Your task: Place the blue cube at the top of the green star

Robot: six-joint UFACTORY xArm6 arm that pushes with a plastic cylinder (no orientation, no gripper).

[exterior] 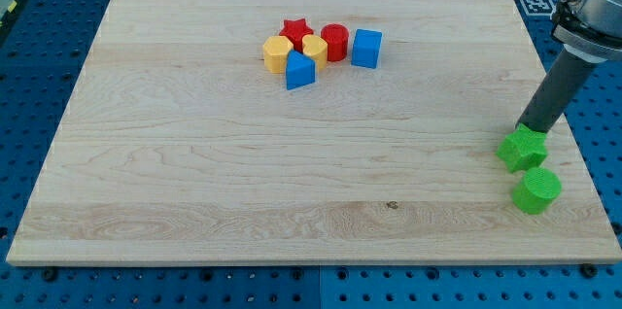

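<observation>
The blue cube (366,48) sits near the view's top centre, at the right end of a cluster of blocks. The green star (522,149) lies far off at the view's right edge of the board. My tip (530,131) rests at the star's top edge, touching or nearly touching it. The rod slants up to the view's top right. The cube is far to the left and above the tip.
A green cylinder (535,191) lies just below the star. Beside the cube are a red cylinder (334,42), a red star (294,30), two yellow blocks (278,54) (314,50) and a blue wedge-like block (300,71). The wooden board (194,173) lies on a blue perforated base.
</observation>
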